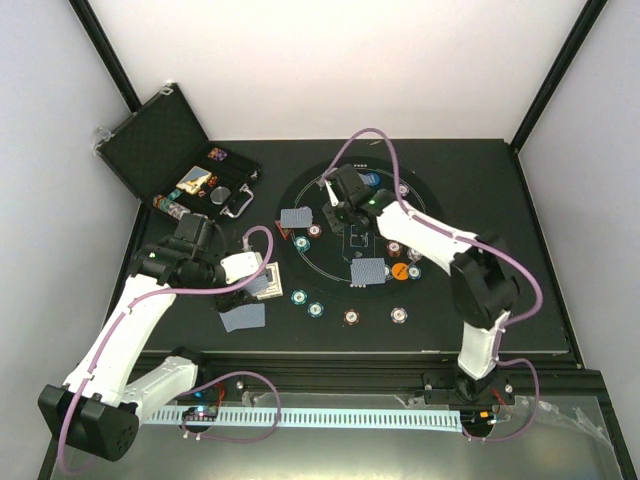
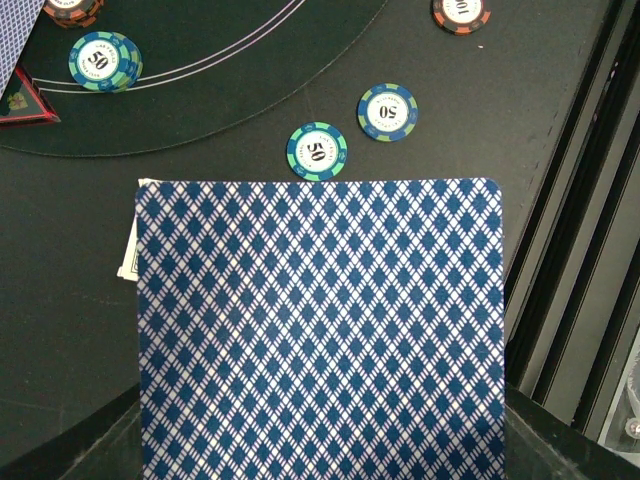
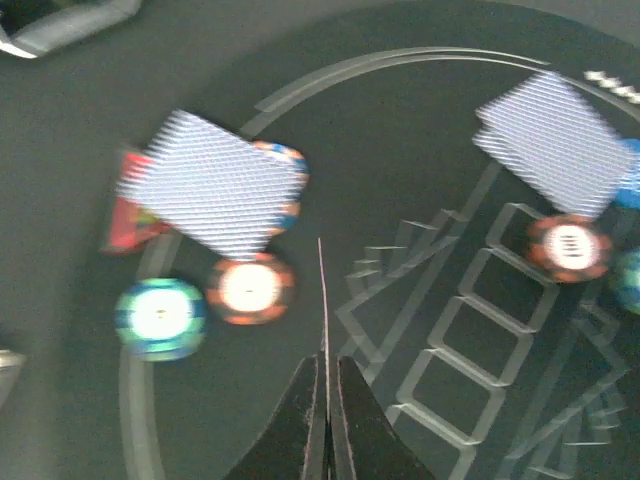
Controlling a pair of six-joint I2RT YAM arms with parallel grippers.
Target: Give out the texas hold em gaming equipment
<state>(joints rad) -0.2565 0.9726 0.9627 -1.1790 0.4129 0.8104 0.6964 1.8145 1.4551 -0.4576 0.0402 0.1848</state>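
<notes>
Blue-checked backs fill the left wrist view. The left hand (image 1: 245,290) is clamped tight on a stack of cards (image 2: 320,330), face down and just off the near-left rim of the round mat (image 1: 330,280). That reads as a dealer's reserve, kept close so singles can be drawn from it. Over the far side of the mat, the right hand (image 3: 324,372) is pinched fully closed on a single card (image 3: 322,290), which shows edge-on as a thin pale line. It is gripped by one edge, most likely so it can be laid flat at a seat. Three seats have cards down, though the view is blurred. One set of dealt cards (image 3: 210,195) lies beside the red triangle marker (image 3: 125,215), with a teal chip (image 3: 160,318) and a brown-red chip (image 3: 250,288) just next to it. Two more sets of cards (image 3: 555,145) lie further round. More chips (image 1: 351,317) sit spaced along the mat's near rim, like stakes set out per player. The black case (image 1: 160,140) stands open at the far-left corner of the surface (image 1: 500,300), probably as the supply.
</notes>
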